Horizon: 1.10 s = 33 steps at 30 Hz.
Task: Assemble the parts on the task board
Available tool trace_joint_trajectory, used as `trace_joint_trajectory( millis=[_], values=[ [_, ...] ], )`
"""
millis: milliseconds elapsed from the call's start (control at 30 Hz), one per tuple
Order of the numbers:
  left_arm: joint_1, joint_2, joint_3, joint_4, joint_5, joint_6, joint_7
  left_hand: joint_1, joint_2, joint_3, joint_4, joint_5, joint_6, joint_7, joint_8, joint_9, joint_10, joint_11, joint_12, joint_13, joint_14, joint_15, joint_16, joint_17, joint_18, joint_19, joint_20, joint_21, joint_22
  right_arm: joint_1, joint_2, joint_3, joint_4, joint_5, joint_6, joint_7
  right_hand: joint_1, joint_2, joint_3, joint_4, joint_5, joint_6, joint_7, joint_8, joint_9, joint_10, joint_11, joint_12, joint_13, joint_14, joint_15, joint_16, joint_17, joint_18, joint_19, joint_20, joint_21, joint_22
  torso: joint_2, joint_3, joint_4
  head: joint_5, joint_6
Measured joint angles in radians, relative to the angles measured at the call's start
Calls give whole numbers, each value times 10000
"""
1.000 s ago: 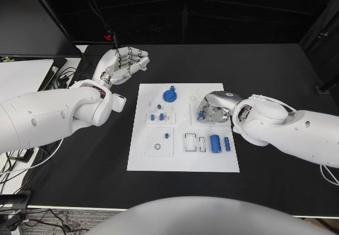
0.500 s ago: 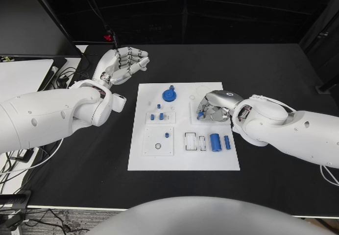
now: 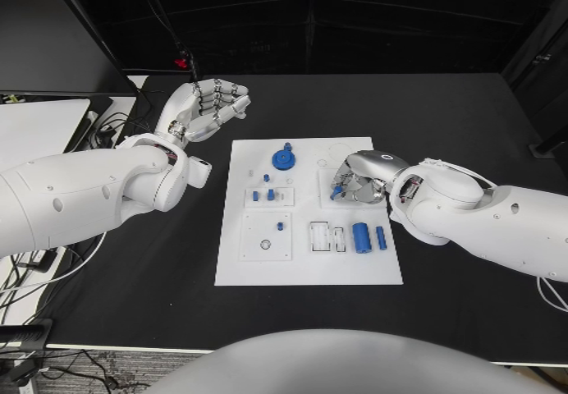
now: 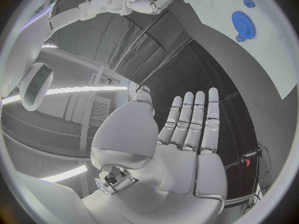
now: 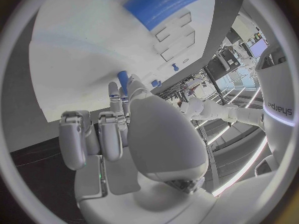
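— Starting with the head view: how far has the assembly been taken?

— Only partway, it is judged. On the task board [image 3: 308, 271] a blue gear [image 3: 284, 158] is seated near the far edge, and small blue pegs [image 3: 270, 195] are stood in a fixture just below it. Two blue cylinders [image 3: 368, 239] are still laid loose in the near right area, beside empty rectangular slots [image 3: 319, 237], so those are taken as not yet placed.

— And the hands there?

— The right hand [image 3: 359, 182] is lowered over the right side of the board, fingers curled down around a small blue part [image 3: 339, 190]. Whether that part is actually pinched or merely touched cannot be told. The left hand [image 3: 211, 103] is held off the board, above the bare table [image 3: 142, 271] beyond the board's far left corner, nothing in it.

— What is added by the left wrist view?

— The left hand [image 4: 187, 134] is seen flat, fingers straight and side by side, empty. The blue gear [image 4: 244, 22] is seen on the board, well apart from it.

— And the right wrist view?

— The right hand [image 5: 124, 129] is seen with fingers bent toward the board surface, a small blue part [image 5: 122, 79] showing just past the fingertips [image 5: 114, 92]. Contact is not resolved. One blue cylinder [image 5: 163, 2] is seen lying beyond. Most of the placing is judged to remain.
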Motion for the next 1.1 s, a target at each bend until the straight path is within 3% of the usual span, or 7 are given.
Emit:
trace_joint_trajectory(
  millis=[133,533,1100],
  values=[
    [-4,5,0,-3,0,0,0,0,0,0,0,0,0,0,0,0,0,0,0,0,0,0,0,-9,-1,0,0,0,0,0,-7,0,1,5,-79,-9,-42,-42,-22,22,3,-66,67,-38,-9,-33,33,-64,0,0,0,0,0,0,0,0,0,0,0,0,-2,-11,0],
    [-9,9,0,-10,0,0,0,0,0,0,0,0,0,0,0,0,0,0,0,0,0,0,40,-8,0,0,0,0,-9,0,9,0,24,15,-311,40,-90,-90,-22,22,3,-95,37,-37,-8,-33,33,-66,1,35,35,0,0,-1,0,0,0,0,2,-4,-3,-5,0],
    [-10,8,0,-10,1,1,0,41,38,28,28,40,0,0,0,0,0,0,0,-8,0,0,40,-20,-1,0,0,0,-8,0,67,0,-5,20,-169,-74,-90,-90,-22,23,3,-95,36,-75,-7,-33,33,-66,2,35,35,0,-1,-1,0,1,0,0,-5,-4,0,13,0]
  ],
)
